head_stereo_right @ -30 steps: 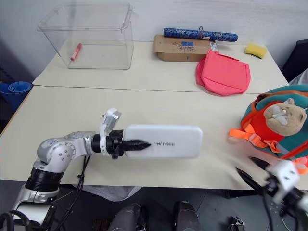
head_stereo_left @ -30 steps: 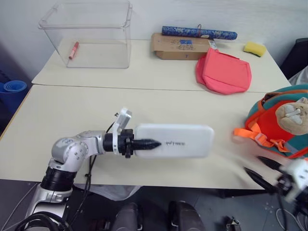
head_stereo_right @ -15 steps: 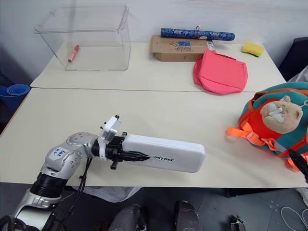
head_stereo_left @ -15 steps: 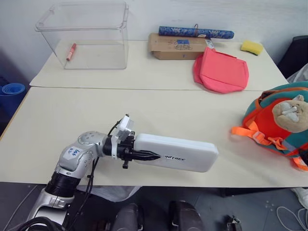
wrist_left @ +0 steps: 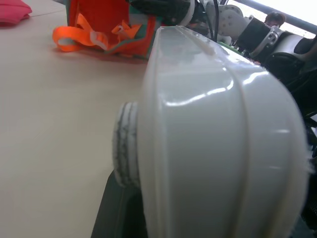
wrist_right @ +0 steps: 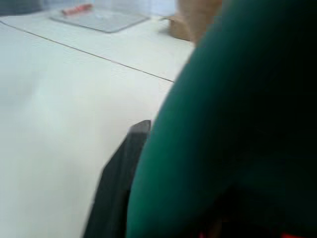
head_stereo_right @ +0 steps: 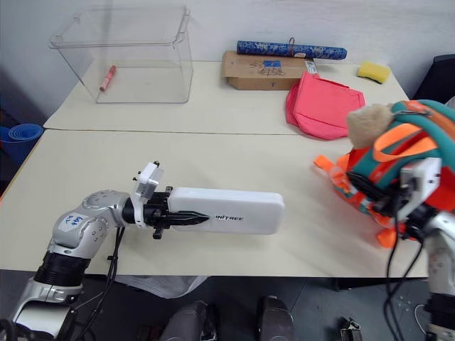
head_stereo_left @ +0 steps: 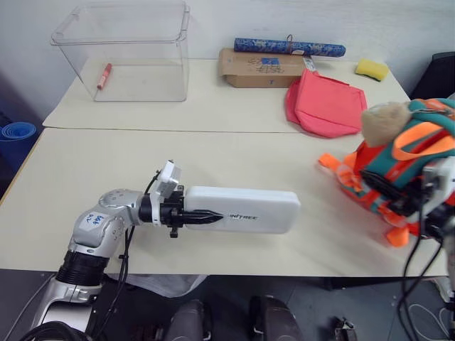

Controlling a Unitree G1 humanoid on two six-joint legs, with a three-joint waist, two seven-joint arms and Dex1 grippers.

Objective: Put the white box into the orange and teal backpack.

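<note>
The white box (head_stereo_left: 238,209) hangs level just above the near table, long side across my view. My left gripper (head_stereo_left: 213,214) is shut on its left end; the left wrist view looks along the box (wrist_left: 218,139) toward the backpack (wrist_left: 106,25). The orange and teal backpack (head_stereo_left: 416,153) is at the right edge, tipped toward the box, its tan plush (head_stereo_left: 384,121) on top and an orange strap trailing on the table. My right gripper (head_stereo_left: 384,186) is shut on the backpack's teal trim; teal fabric (wrist_right: 237,124) presses against one finger (wrist_right: 119,173).
On the far table stand a clear plastic bin (head_stereo_left: 121,50) holding a red marker (head_stereo_left: 104,74), a brown cardboard box (head_stereo_left: 259,67), a blue roll (head_stereo_left: 288,47), a yellow sponge (head_stereo_left: 372,68) and a pink-red pouch (head_stereo_left: 327,103). Bare tabletop lies between box and backpack.
My right gripper rose from low over the table near its front edge to the backpack and shut on it; the backpack tipped up and toward the box. The left gripper and box drifted slightly left.
</note>
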